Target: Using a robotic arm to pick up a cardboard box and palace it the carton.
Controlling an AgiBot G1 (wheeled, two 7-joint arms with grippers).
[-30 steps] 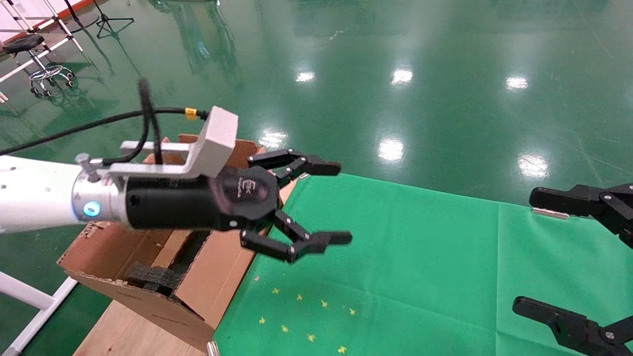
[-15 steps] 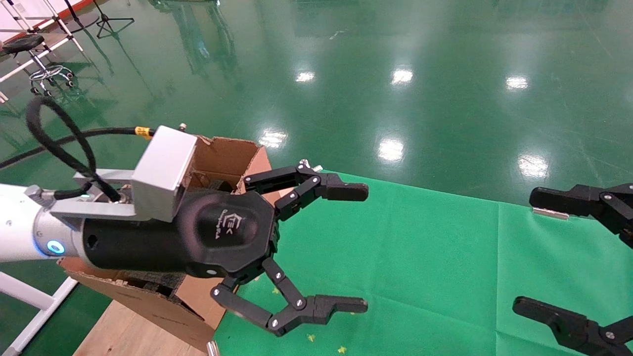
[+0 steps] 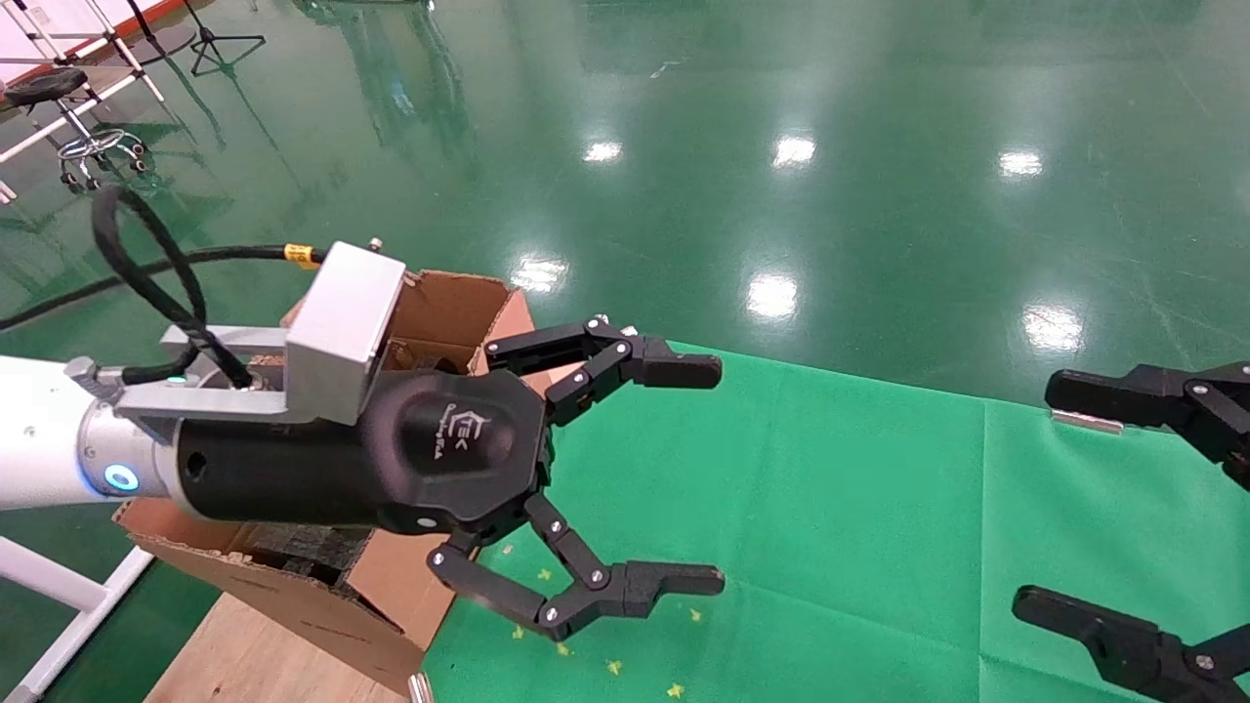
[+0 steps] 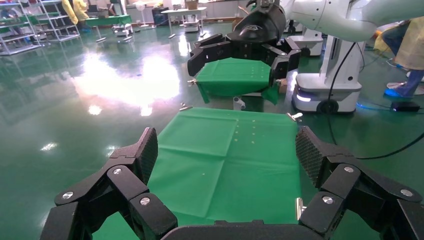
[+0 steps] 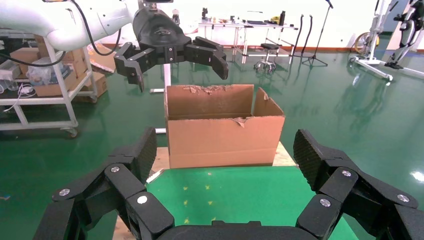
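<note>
Left gripper [image 3: 698, 478] of the robotic arm [image 3: 44, 459] is wide, holding nothing, hanging over the green cloth [image 3: 830, 508] just beside the carton [image 3: 293, 586]. Versus a second ago it has swung out off the carton toward the cloth and risen higher; in the last half second it barely shifted. Right gripper [image 3: 1123, 508] parked at the cloth's right edge, also wide and empty, unchanged. Black foam [image 3: 293, 545] shows inside the carton. No cardboard box visible on the cloth.

Left wrist view: fingers [image 4: 145, 155] spread, nothing between, bare green cloth [image 4: 225, 165] below, right gripper [image 4: 240, 52] farther off.

Right wrist view: own fingers [image 5: 142, 152] spread, carton [image 5: 222, 132] upright, left gripper [image 5: 175, 57] above it; box not seen, possibly already inside, so likely a release and retreat.
</note>
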